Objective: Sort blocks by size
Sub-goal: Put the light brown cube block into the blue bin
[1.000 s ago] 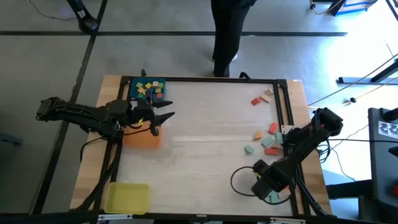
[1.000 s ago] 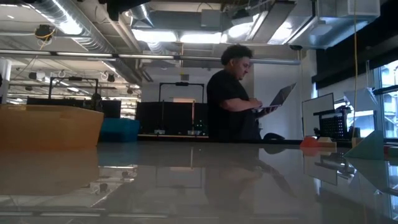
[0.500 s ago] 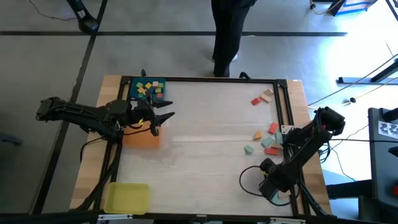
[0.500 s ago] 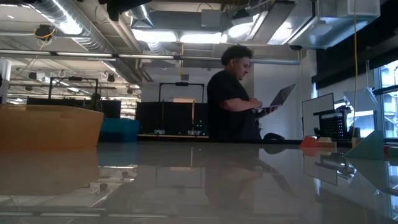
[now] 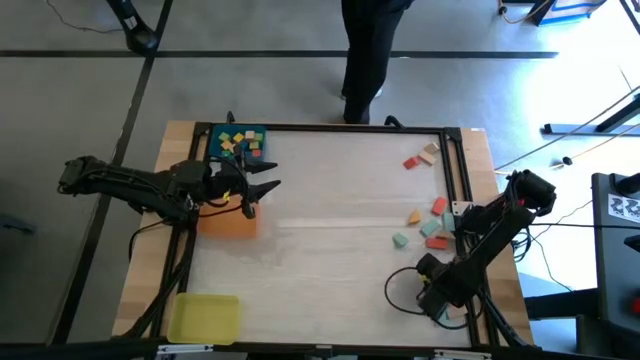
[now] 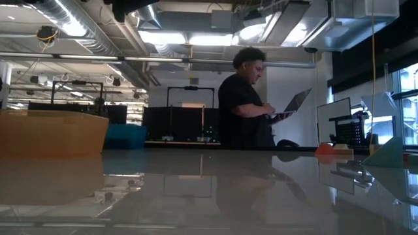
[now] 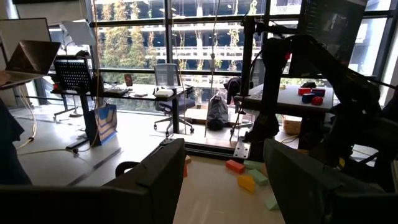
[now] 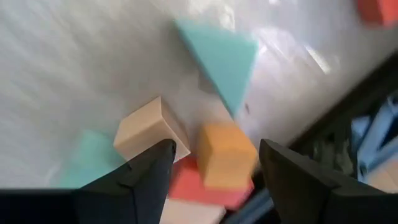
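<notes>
Loose blocks [image 5: 428, 226] in red, orange, teal and tan lie near the table's right edge, three more [image 5: 420, 158] farther back. Several small blocks [image 5: 240, 142] lie in the blue tray [image 5: 214, 135] at the far left. My left gripper [image 5: 268, 190] is open and empty, above the far right corner of the orange tray [image 5: 230, 226]. My right gripper [image 5: 440, 300] is open, low at the near right corner. Its wrist view shows its fingers on either side of an orange block [image 8: 225, 154] and a tan block [image 8: 148, 129], with a teal piece [image 8: 221, 55] beyond.
A yellow tray [image 5: 205, 318] lies at the near left corner. A black frame [image 5: 460, 180] runs around the table. A cable loop [image 5: 402, 290] lies beside my right gripper. A person [image 6: 245, 98] stands beyond the far edge with a laptop. The table's middle [image 5: 330, 230] is bare.
My right gripper has gone a little toward the table's right edge, staying low at the near right corner. A teal piece that showed beside it before is now partly hidden under the arm.
</notes>
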Controlling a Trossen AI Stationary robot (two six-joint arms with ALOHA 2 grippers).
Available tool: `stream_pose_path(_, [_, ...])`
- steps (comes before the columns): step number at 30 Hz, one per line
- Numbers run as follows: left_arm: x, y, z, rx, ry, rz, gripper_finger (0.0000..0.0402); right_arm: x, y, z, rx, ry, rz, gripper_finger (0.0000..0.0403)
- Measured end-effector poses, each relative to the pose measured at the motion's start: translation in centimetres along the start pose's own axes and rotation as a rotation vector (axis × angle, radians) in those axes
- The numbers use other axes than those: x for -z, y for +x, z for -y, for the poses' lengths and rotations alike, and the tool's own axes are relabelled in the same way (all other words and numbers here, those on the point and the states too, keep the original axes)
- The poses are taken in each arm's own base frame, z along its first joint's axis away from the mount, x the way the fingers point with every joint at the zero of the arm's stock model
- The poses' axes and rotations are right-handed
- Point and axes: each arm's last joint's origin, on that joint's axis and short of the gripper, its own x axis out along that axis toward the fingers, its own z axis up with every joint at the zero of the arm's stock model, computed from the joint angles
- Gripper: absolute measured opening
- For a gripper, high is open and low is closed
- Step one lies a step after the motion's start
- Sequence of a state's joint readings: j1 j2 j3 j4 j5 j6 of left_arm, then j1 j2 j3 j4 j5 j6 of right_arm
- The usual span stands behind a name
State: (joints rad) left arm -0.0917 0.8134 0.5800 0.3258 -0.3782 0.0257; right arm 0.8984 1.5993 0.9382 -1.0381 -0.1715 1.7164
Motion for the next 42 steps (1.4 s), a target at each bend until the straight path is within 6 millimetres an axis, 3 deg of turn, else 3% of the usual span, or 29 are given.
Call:
stream_pose_path(12, [0.0,0.0,0.0,0.000,-0.012,0.000,0.0205,-4.7,-0.7,-1.1,-0.085,-0.089,0.314,0.0241])
stream_pose_path(19, [0.4,0.0,0.0,0.001,-0.005,-0.039,0.0205,-6.9,-1.6,-1.2,-0.041,-0.173,0.379,0.0241])
stream_pose_path(24, [0.6,0.0,0.0,0.000,-0.028,-0.060,0.0205,-6.8,-4.2,-2.1,-0.101,-0.100,0.382,0.0241])
stream_pose_path(30, [0.8,0.0,0.0,0.000,-0.023,-0.074,0.0205,-6.4,-5.1,-3.8,-0.268,-0.124,0.410,0.0241])
stream_pose_path(42, [0.8,0.0,0.0,0.000,-0.024,-0.079,0.0205,-6.6,-3.0,-3.7,-0.131,0.001,0.315,0.0241])
